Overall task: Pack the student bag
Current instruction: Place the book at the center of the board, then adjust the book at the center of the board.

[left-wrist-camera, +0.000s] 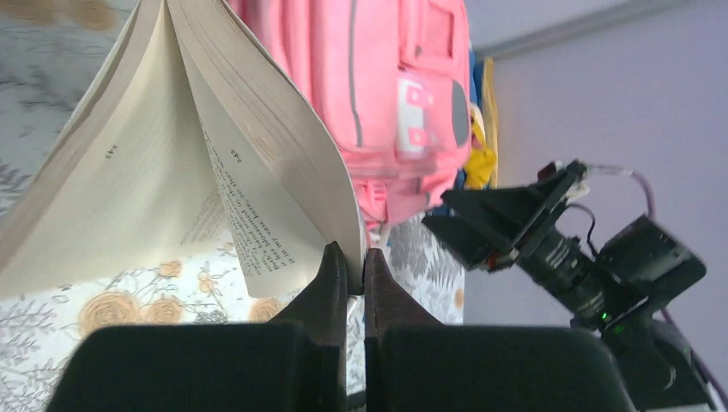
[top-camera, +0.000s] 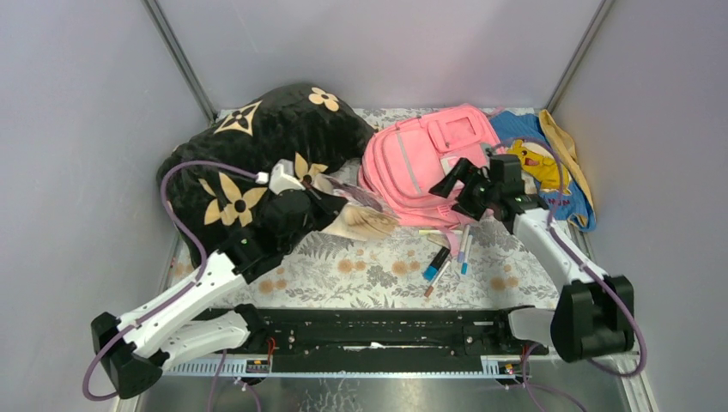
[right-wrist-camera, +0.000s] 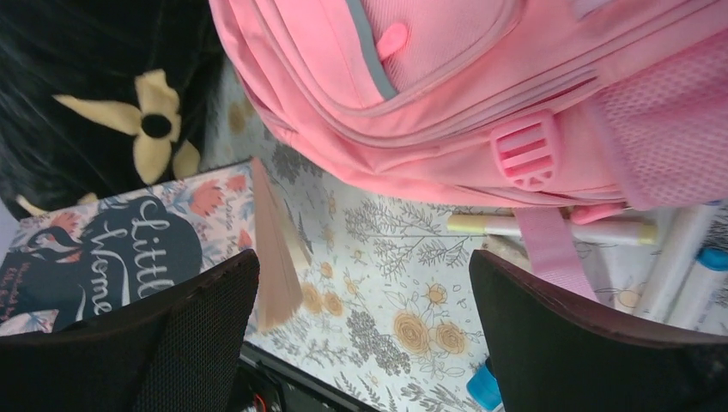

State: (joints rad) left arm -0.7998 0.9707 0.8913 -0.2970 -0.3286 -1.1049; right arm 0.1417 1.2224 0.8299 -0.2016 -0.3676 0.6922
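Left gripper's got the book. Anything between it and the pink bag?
Nothing visible. Only flowered cloth lies between the book, pinched in the left gripper, and the bag. The pens lie further right at the bag's near edge; the open right gripper hovers there. No open pocket shows on the bag.

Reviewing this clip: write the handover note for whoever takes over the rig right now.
Left gripper: shut on the edge of the Little Women book, which fans open.
Right gripper: open, empty, hovering by the lower edge of the student bag.
The bag lies at the back of the floral tablecloth; markers lie loose in front of it.
Done: book picked up; nothing visibly packed.
Left: probably open the bag, then load the book and markers.
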